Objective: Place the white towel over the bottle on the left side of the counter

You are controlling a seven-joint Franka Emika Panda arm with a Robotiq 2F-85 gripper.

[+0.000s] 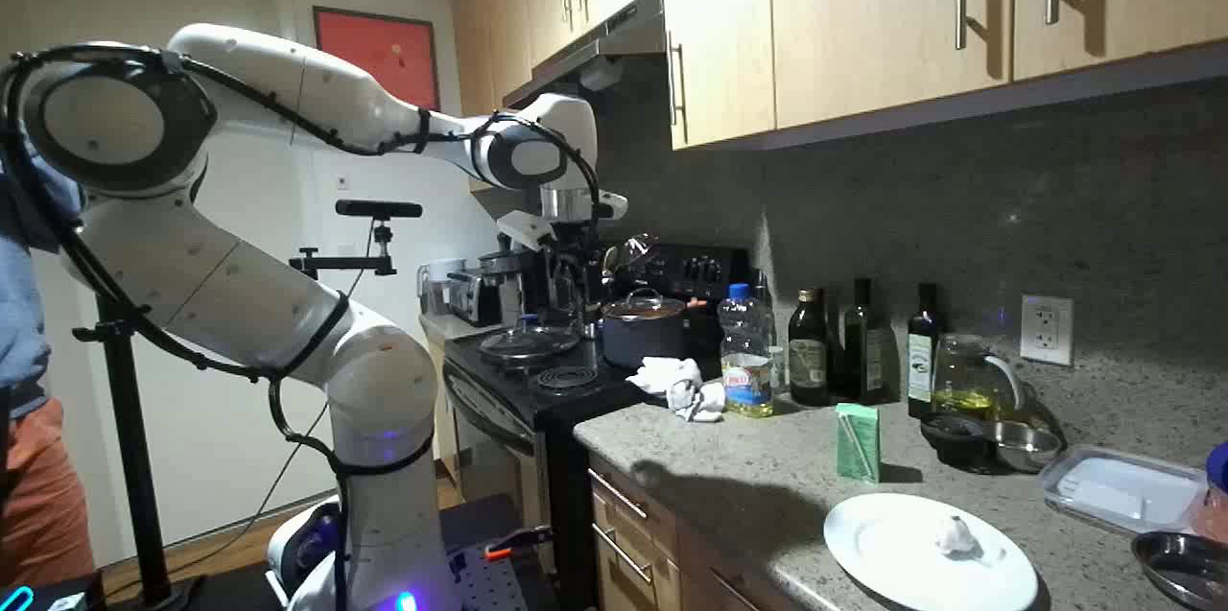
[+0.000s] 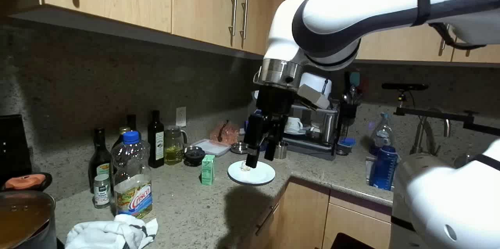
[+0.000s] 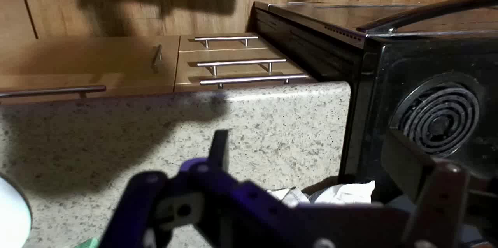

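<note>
The white towel lies crumpled on the counter's stove end, beside the base of a clear Crisco oil bottle with a blue cap. The towel and bottle also show in an exterior view; I cannot tell whether they touch. The bottle stands upright and uncovered. My gripper is open and empty, pointing down in the air above the counter and stove area. In the wrist view the open fingers spread wide, and part of the towel shows behind the gripper body, which hides the rest. The bottle is not visible there.
The black stove with a pot and a glass lid adjoins the counter. Dark bottles and a small jar stand behind the oil bottle. A green box and white plate are farther along. Cabinets hang overhead.
</note>
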